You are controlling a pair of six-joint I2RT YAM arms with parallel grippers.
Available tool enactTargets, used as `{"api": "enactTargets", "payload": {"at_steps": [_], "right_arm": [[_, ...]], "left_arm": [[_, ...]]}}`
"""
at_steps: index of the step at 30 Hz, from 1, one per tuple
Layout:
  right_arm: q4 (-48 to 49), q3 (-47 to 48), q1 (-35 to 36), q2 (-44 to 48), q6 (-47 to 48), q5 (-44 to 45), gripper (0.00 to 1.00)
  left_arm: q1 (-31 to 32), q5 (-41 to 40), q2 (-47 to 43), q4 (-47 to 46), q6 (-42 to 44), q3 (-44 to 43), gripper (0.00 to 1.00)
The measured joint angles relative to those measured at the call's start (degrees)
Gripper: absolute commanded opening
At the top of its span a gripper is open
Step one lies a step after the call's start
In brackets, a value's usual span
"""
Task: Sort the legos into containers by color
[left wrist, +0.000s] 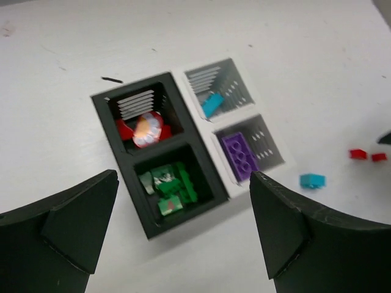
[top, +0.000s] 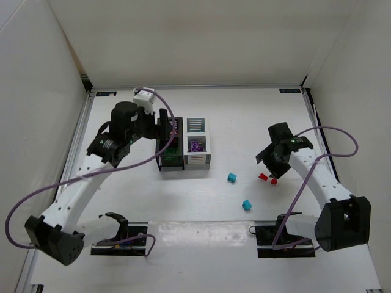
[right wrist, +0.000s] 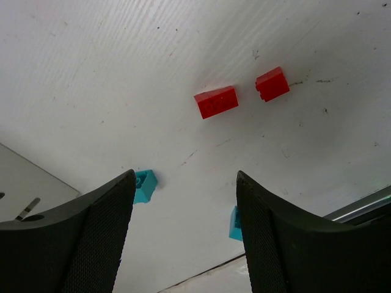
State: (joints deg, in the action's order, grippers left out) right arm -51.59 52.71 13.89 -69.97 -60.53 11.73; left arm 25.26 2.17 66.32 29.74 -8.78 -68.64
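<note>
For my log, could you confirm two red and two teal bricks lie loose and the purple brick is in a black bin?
No: the left wrist view shows the purple brick in a white bin. Two red bricks and two teal bricks do lie loose.

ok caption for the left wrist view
Open left gripper hovering over four bins holding red, green, teal and purple bricks

The 2 red legos [right wrist: 215, 102] are smooth, slightly glossy plastic; the white table [right wrist: 91, 61] looks matt, finely ribbed and speckled.
</note>
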Motion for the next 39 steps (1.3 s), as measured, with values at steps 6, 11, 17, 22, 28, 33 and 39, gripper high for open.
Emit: {"api": "enactTargets", "payload": {"at_steps": [6, 11, 17, 22, 28, 33, 39], "right_arm": [[-1.0, 0.3, -0.1, 0.0, -2.5, 3.4, 0.7], [-0.3, -3.1, -2.7, 2.5, -3.4, 2.9, 0.7], [3.9, -4.9, -16.5, 3.9, 8.4, 1.2, 0.71], [9.2, -6.0, -17.6, 3.3, 20.6, 0.9, 0.74], [13.2, -6.5, -19.5, 1.2, 27.8, -3.2, 0.72], [10.4, -5.6, -18.1, -2.3, 26.0, -3.1, 0.64], [-3.1, 3.4, -18.4, -12.1, 25.3, -2.3, 0.64]], "left_arm": [[7.3, 0.6, -4.0, 1.6, -2.7, 3.9, 1.0], [14.6, 0.0, -3.1, 3.2, -4.2, 5.9, 1.0], [19.5, -3.2, -6.0, 4.6, -5.7, 9.2, 1.0], [20.3, -4.7, -7.3, 5.1, -6.6, 11.2, 1.0], [20.3, -5.5, -7.3, 5.2, -7.2, 11.3, 1.0], [20.3, -5.7, -6.7, 5.4, -7.5, 11.3, 1.0], [20.3, -5.9, -5.8, 7.1, -8.0, 11.3, 1.0]]}}
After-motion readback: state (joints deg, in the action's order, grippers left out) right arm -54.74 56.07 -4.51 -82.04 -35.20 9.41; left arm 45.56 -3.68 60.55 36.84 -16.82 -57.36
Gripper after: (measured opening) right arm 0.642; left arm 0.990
